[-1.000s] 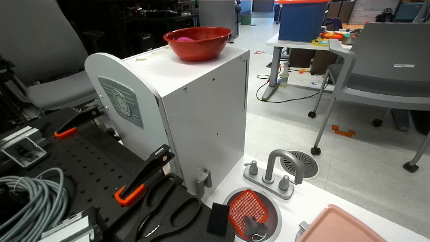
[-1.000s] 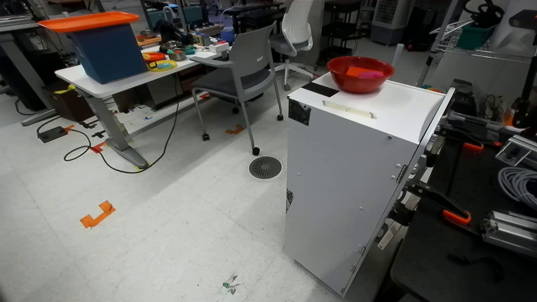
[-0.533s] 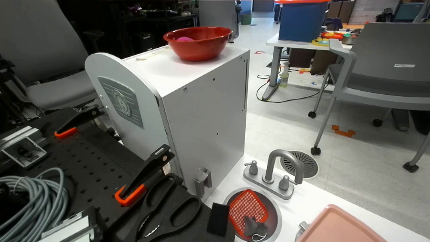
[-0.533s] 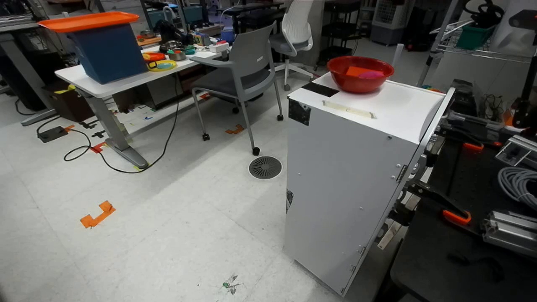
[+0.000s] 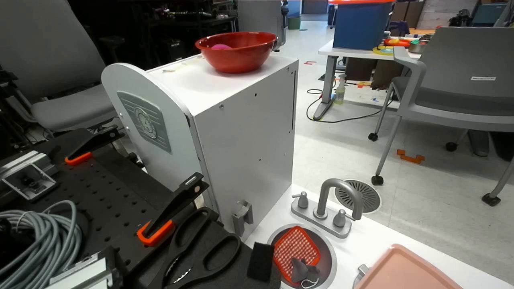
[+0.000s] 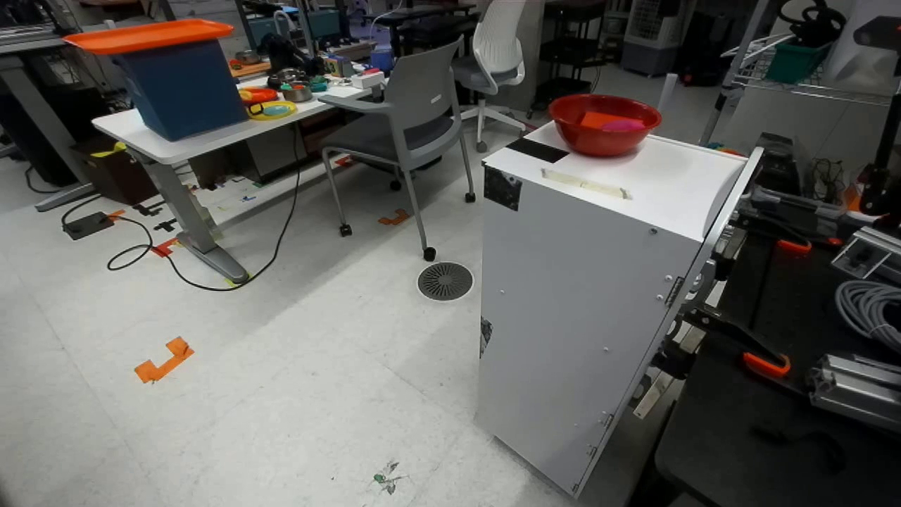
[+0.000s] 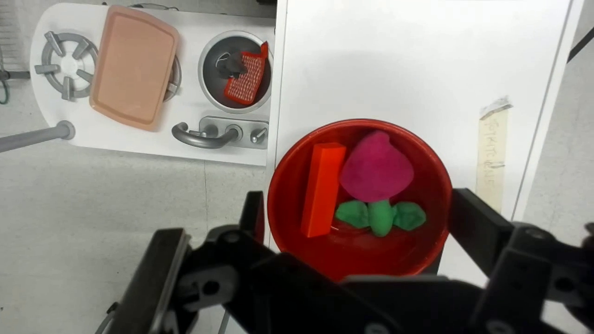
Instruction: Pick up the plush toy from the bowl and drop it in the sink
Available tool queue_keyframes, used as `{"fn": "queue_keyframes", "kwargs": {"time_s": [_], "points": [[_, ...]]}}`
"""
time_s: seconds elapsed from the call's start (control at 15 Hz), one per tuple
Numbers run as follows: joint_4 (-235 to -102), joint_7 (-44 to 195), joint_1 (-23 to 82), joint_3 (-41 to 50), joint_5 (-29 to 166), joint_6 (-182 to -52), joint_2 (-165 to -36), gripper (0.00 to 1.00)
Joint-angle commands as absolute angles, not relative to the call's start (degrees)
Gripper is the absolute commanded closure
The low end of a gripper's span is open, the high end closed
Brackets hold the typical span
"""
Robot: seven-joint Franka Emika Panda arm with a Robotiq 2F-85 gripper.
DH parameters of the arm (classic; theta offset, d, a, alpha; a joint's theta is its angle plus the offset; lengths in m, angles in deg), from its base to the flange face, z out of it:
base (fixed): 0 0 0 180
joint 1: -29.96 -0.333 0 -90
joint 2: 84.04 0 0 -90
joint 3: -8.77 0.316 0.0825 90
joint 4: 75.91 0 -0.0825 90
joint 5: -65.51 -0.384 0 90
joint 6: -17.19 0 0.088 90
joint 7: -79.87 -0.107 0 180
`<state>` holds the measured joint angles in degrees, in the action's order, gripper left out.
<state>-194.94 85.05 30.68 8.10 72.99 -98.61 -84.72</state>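
1. The plush toy (image 7: 377,178) lies inside the bowl (image 7: 371,260), seen most fully in the wrist view
2. Its long axis runs almost straight up and down that view: the pink head tapers to a tip pointing at the top, the green stem ends toward the bottom, and two green leaves spread left and right
3. A red-orange block (image 7: 322,190) lies in the bowl just beside it, leaning slightly off the toy's axis; I cannot tell whether they touch
4. The hand (image 7: 359,211) has its fingers (image 7: 480,227) wide apart, one on each side of the bowl in the wrist view
5. In both exterior views the bowl stands upright on the tall part of the white bench (image 6: 672,179)
6. The sink (image 5: 328,257), set in the bench's lower top, holds a red mesh piece (image 5: 295,245) and a dark grey soft thing (image 5: 303,272)
7. A grey faucet (image 5: 324,196) stands beside the sink, a pink tray (image 7: 134,69) farther along
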Motion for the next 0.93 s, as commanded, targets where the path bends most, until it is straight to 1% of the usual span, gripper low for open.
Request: {"fn": "queue_keyframes", "kwargs": {"time_s": [0.0,0.4,0.87], "points": [[-193.04,87.87,30.63,8.21,70.94,-96.91,-88.3,0.0],[-189.74,88.83,30.87,8.34,70.13,-93.42,-95.6,0.0],[-186.17,86.65,30.74,8.05,71.55,-91.65,-100.08,0.0]]}}
